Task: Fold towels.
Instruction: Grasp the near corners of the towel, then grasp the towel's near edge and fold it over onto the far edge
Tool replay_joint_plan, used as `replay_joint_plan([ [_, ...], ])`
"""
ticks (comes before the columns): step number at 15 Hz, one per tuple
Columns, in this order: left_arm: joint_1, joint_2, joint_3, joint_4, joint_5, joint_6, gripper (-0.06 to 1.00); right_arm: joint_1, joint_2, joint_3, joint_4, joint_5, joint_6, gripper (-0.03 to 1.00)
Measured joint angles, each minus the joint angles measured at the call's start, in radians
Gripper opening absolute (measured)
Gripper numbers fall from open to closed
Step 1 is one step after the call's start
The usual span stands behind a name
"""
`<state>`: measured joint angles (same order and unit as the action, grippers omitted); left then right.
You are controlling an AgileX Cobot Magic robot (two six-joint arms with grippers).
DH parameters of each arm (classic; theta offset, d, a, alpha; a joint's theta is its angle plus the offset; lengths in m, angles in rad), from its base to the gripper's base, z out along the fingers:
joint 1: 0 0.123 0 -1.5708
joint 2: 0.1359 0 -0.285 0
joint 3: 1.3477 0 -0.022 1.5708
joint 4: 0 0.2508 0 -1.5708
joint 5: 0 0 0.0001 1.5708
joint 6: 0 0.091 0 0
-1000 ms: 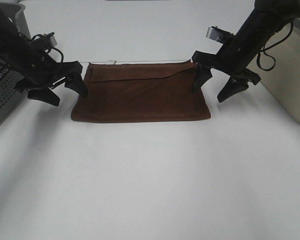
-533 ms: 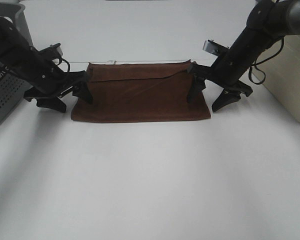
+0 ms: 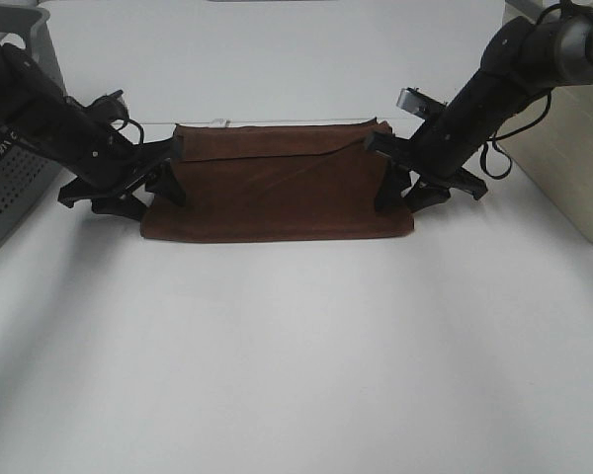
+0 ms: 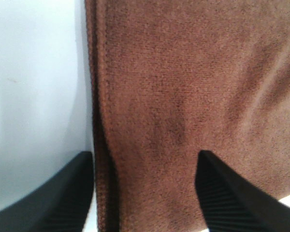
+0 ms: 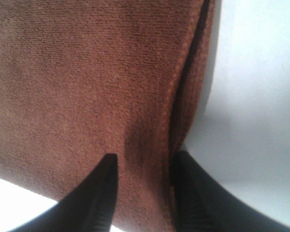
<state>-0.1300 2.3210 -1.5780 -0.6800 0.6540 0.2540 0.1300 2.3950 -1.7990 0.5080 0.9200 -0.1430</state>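
The dark reddish-brown towel (image 3: 277, 188) lies folded on the white table, long side across the view, with a small white tag (image 3: 218, 122) at its back edge. My left gripper (image 3: 150, 202) is low at the towel's left short edge, open. In the left wrist view (image 4: 142, 159) its fingers straddle the layered edge of the towel (image 4: 183, 72). My right gripper (image 3: 402, 204) is low at the right short edge, open. In the right wrist view (image 5: 145, 158) its fingers straddle the hemmed edge of the towel (image 5: 87, 72) with a narrower gap.
A grey perforated bin (image 3: 10, 188) stands at the left edge behind the left arm. A beige container (image 3: 573, 148) stands at the right edge beside the right arm. The white table (image 3: 296, 355) stretches in front of the towel.
Both grippers have come down and in toward the towel's short edges. They now straddle the edges instead of hovering beside them. The towel has not moved.
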Motion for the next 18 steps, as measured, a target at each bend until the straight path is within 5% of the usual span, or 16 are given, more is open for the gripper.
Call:
replay_joint_plan([
  [5,0.0,0.008,0.0,0.0,0.005,0.0,0.32,0.0,0.002,0.0,0.001,-0.001,0.0,0.19],
  [8,0.0,0.014,0.0,0.001,0.015,0.0,0.03,0.0,0.002,0.0,0.001,-0.001,0.003,0.0],
  [12,0.0,0.002,0.001,0.036,0.024,0.0,0.0,0.0,-0.006,0.002,0.002,-0.002,0.028,0.0],
  [14,0.0,-0.052,0.005,0.11,0.05,-0.001,0.0,0.0,-0.06,0.057,0.003,-0.007,0.031,0.0],
  [18,-0.003,-0.125,0.057,0.124,0.128,-0.001,0.0,0.0,-0.166,0.235,0.019,-0.035,0.019,0.0],
])
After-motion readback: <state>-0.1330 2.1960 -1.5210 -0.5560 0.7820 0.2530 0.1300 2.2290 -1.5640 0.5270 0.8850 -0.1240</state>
